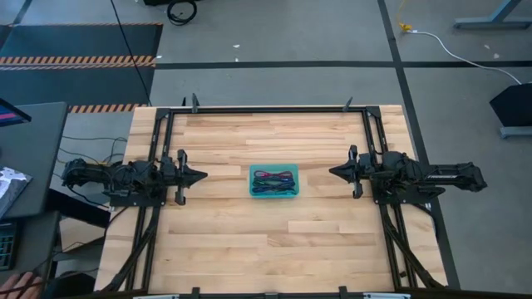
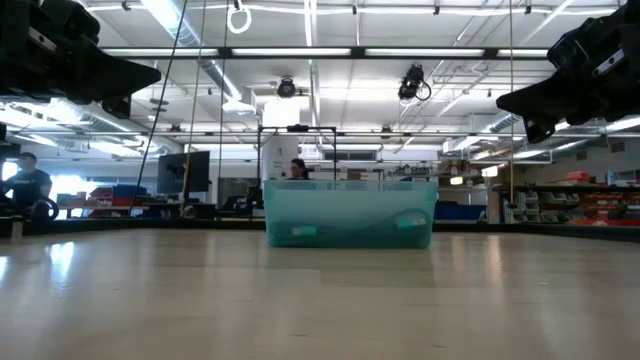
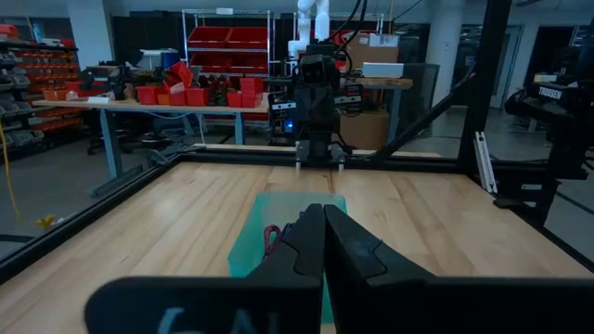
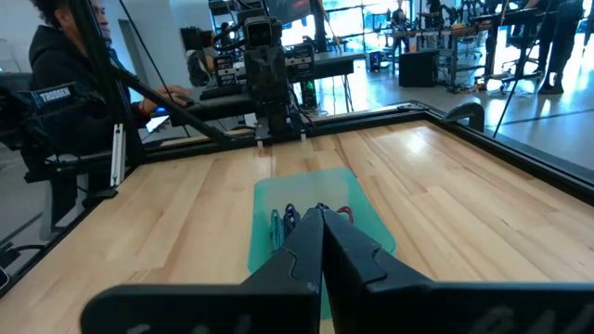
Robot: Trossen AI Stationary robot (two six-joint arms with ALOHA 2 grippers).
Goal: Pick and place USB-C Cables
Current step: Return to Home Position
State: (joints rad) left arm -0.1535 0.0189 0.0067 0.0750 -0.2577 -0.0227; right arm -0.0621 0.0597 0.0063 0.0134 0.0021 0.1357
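Note:
The translucent teal tray (image 1: 274,193) stands at the table's middle, also seen as the tray (image 2: 350,213), the tray (image 3: 246,243) and the tray (image 4: 367,199). Coiled USB-C cables (image 1: 274,178) lie inside it: maroon, purple, blue and dark green strands show, with the cables (image 4: 283,221) and the cables (image 3: 271,237) partly hidden by my fingers. My left gripper (image 1: 204,175) hovers shut to the tray's left, well above the table. My right gripper (image 1: 332,171) hovers shut to the tray's right, at like height. Both point at the tray.
Black frame rails (image 1: 266,109) run along the table's far, left and right edges. Bare wood lies all round the tray (image 1: 274,241). A person (image 4: 65,65) sits at a desk beyond the table's left side; another person (image 2: 25,185) shows far off in the room.

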